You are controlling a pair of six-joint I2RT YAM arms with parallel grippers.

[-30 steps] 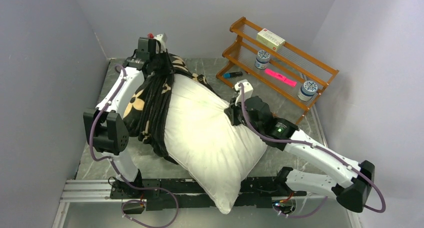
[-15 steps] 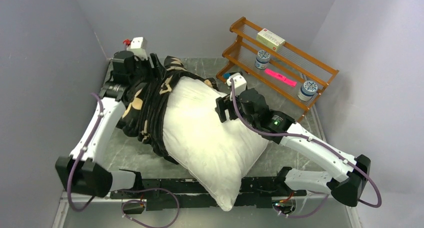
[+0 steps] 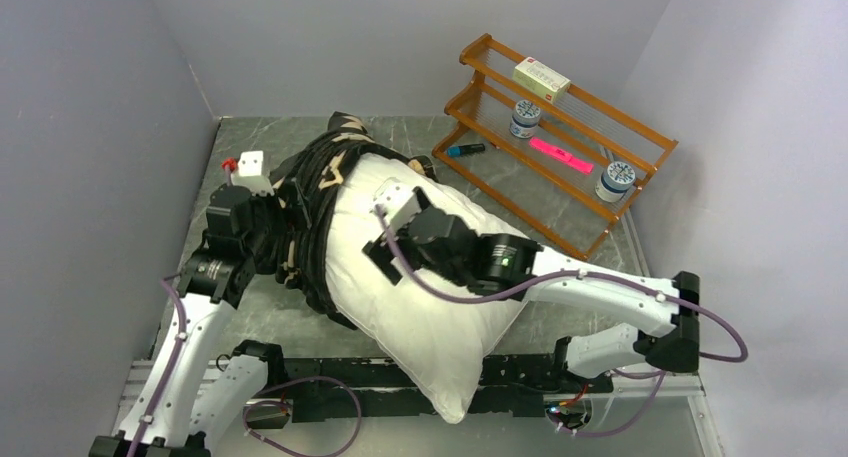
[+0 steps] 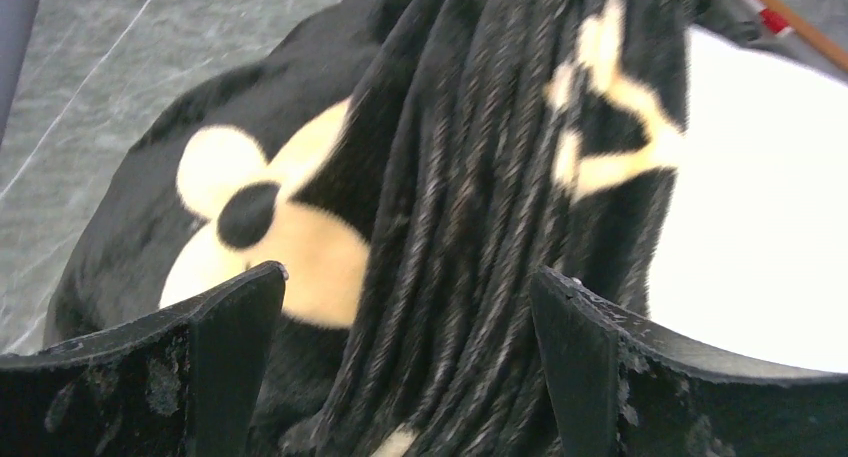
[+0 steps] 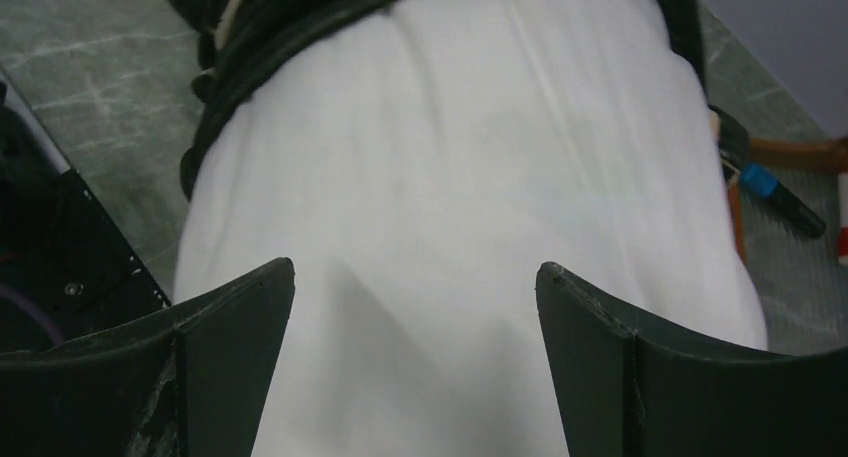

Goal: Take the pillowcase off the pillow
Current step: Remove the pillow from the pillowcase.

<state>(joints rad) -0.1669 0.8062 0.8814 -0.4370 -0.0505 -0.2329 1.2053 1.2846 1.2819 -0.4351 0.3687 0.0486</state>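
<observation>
The white pillow [image 3: 425,287] lies diagonally across the table, its near corner over the front rail. The black flowered pillowcase [image 3: 310,202] is bunched in thick folds round its far left end. My left gripper [image 3: 268,227] hovers open at the left side of that bunch. In the left wrist view the folds [image 4: 450,177] lie beyond the spread fingers [image 4: 235,317], with bare pillow [image 4: 760,207] at the right. My right gripper [image 3: 385,255] hangs open over the pillow's middle; its wrist view shows white pillow [image 5: 450,157] between the fingers [image 5: 590,327] and the pillowcase [image 5: 290,17] at the top.
A wooden two-tier rack [image 3: 590,157] stands at the back right with a box, two jars and a pink marker. A blue marker [image 3: 465,150] lies on the table before it. Grey walls close in left, back and right. A metal rail [image 3: 180,382] runs along the near edge.
Both grippers have opened and let go. The left arm has drawn back toward the near left off the pillowcase. The right arm has swung left over the pillow's middle.
</observation>
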